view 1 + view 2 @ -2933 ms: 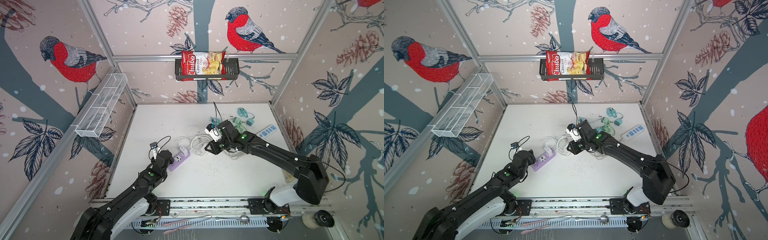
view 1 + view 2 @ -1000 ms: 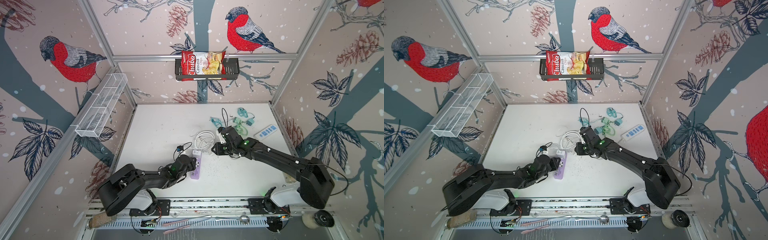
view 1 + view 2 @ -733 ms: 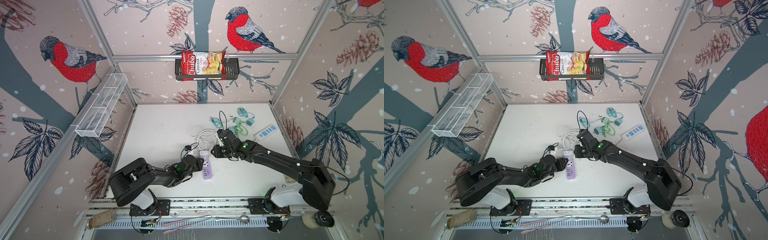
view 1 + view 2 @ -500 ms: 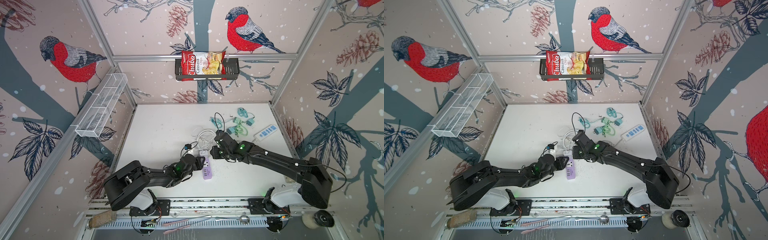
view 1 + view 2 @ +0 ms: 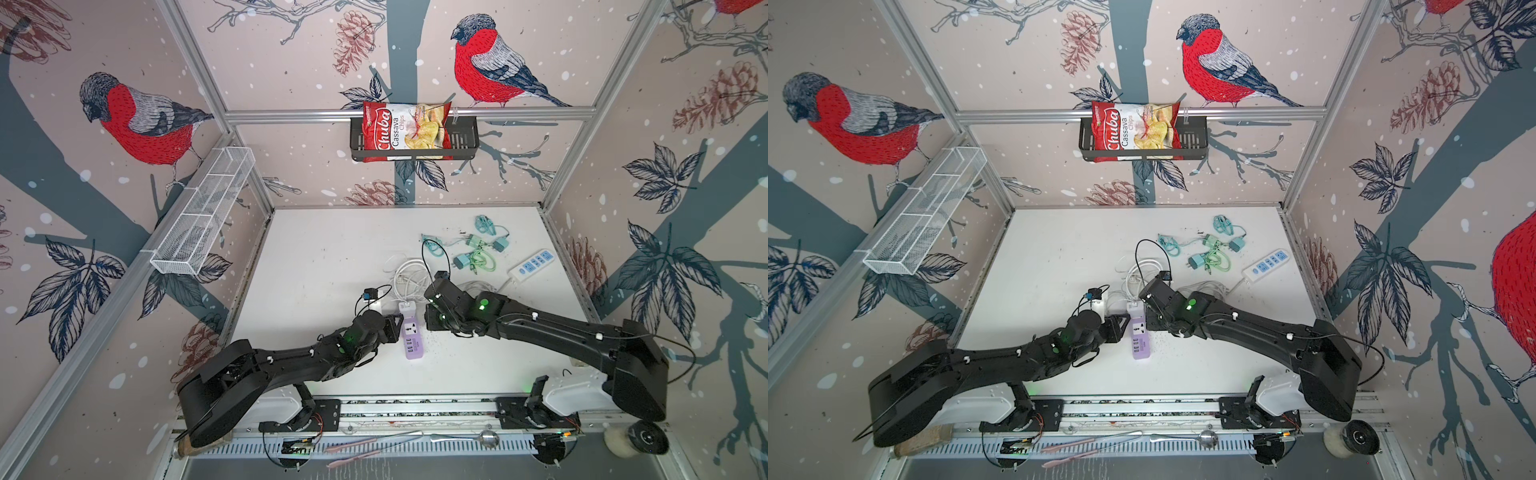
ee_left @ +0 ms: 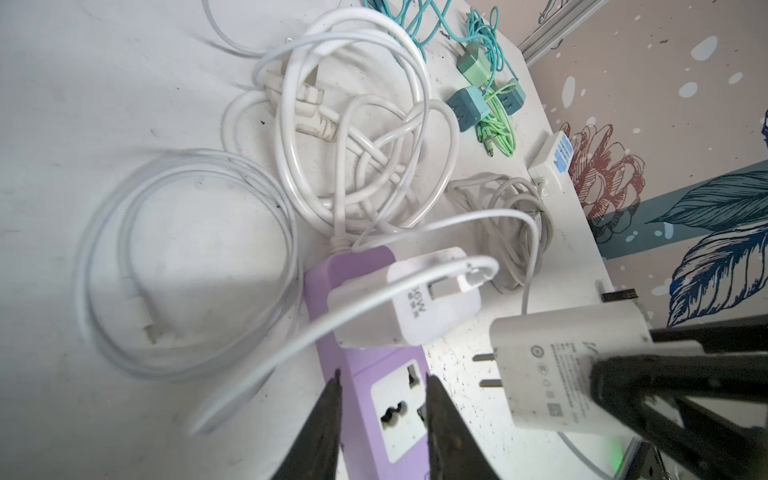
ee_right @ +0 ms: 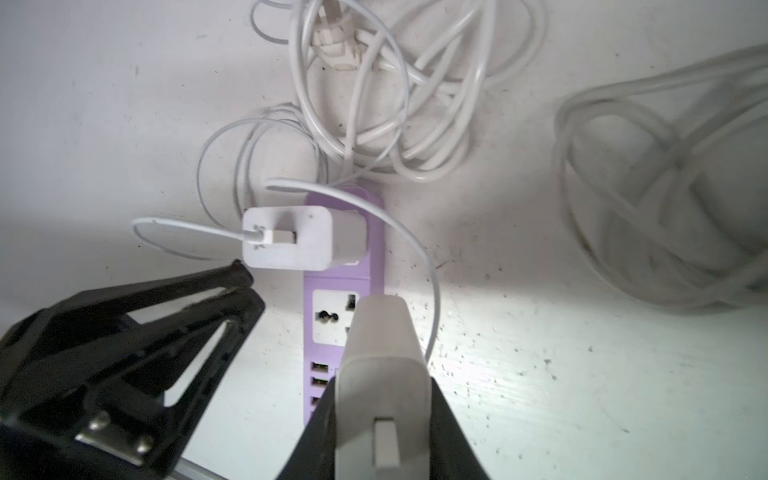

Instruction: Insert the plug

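The purple power strip (image 5: 411, 338) (image 5: 1140, 338) lies mid-table with a white charger (image 6: 407, 303) (image 7: 299, 239) plugged in at its cord end. Beside that charger a socket (image 6: 401, 409) (image 7: 328, 318) stands free. My left gripper (image 6: 383, 374) (image 5: 397, 326) is just left of the strip (image 6: 363, 451), part open and holding nothing. My right gripper (image 7: 382, 380) (image 5: 430, 322) is shut on the white plug (image 6: 561, 365) (image 7: 380, 353). The plug hangs just right of the free socket, prongs pointing at the strip and clear of it.
White cable coils (image 5: 409, 274) and a grey cord (image 7: 665, 187) lie behind the strip. Teal and green chargers (image 5: 478, 253) and a white-blue power strip (image 5: 532, 266) sit far right. A chips bag (image 5: 405, 131) rests in a wall basket, and a wire basket (image 5: 203, 208) hangs left.
Over the last few seconds the left gripper carried the purple strip right toward the table's middle. The right gripper came lower with the plug.
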Controlling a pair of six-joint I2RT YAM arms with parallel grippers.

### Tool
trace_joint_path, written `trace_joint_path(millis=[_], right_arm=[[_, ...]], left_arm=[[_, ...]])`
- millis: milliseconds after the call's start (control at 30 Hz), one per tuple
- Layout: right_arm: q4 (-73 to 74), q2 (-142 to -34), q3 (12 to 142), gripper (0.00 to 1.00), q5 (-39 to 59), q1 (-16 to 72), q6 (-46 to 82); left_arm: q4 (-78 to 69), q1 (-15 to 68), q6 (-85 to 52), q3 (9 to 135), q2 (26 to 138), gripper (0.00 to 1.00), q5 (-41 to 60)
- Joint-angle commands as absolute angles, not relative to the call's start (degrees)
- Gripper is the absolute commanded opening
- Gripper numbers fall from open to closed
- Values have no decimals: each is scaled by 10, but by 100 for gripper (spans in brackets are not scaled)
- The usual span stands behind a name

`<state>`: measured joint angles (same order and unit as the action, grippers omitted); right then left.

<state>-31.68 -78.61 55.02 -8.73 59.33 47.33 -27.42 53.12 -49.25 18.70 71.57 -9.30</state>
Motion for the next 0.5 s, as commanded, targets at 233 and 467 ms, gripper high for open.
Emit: trace_joint_path(millis=[233, 467], right_arm=[[-354, -773, 561, 0, -92, 601, 468], [-344, -850, 601, 0, -70, 633, 443]], left_arm=[[-251, 539, -474, 176, 655, 35, -125], [-215, 540, -465, 151, 581, 36, -160]])
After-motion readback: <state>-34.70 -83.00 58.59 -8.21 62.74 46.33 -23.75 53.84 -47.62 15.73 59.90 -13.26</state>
